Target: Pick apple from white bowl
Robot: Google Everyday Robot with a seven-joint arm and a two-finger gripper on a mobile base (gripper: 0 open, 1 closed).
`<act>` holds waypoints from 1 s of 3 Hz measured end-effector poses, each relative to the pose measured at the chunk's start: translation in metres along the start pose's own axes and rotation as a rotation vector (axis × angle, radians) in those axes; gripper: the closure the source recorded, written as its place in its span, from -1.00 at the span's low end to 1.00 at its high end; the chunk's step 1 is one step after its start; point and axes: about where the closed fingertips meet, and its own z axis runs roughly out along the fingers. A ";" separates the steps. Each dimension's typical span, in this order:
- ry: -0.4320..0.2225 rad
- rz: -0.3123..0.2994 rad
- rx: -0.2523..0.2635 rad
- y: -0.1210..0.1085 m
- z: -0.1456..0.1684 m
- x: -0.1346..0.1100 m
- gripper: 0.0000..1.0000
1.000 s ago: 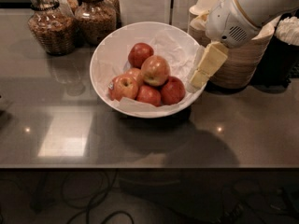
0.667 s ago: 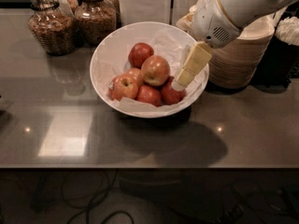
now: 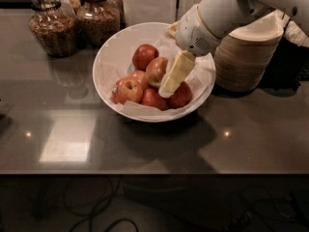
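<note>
Only the one camera view here, so here's what I've got. My gripper (image 3: pixel 167 87) is down inside the white bowl (image 3: pixel 107 57), coming in from the upper right and slanting down to the left. From this angle it just reads as one pale yellowish slab, so honestly I can't tell if it's open or closed, and I can't see it holding anything. Its tip sits right against the right side of the apple (image 3: pixel 155 69), the big pale one near the middle of the pile. Whether it's really touching, no idea, they just overlap in the shot.

The apple is resting on the other apples: a darker red apple (image 3: pixel 144 55) behind it, a smaller red apple (image 3: pixel 129 90) with a yellow patch in front left, and two more red ones low at the front. Crumpled white paper (image 3: pixel 203 77) lines the bowl. The bowl's on a dark glossy counter (image 3: pixel 145 151), with stacked tan paper bowls (image 3: pixel 246 57) just to its right and two glass jars (image 3: pixel 52 30) back left
</note>
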 end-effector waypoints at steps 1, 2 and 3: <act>-0.002 0.015 -0.014 -0.003 0.013 0.007 -1.00; -0.009 0.038 -0.029 -0.004 0.020 0.017 -1.00; -0.016 0.062 -0.038 -0.004 0.025 0.027 -1.00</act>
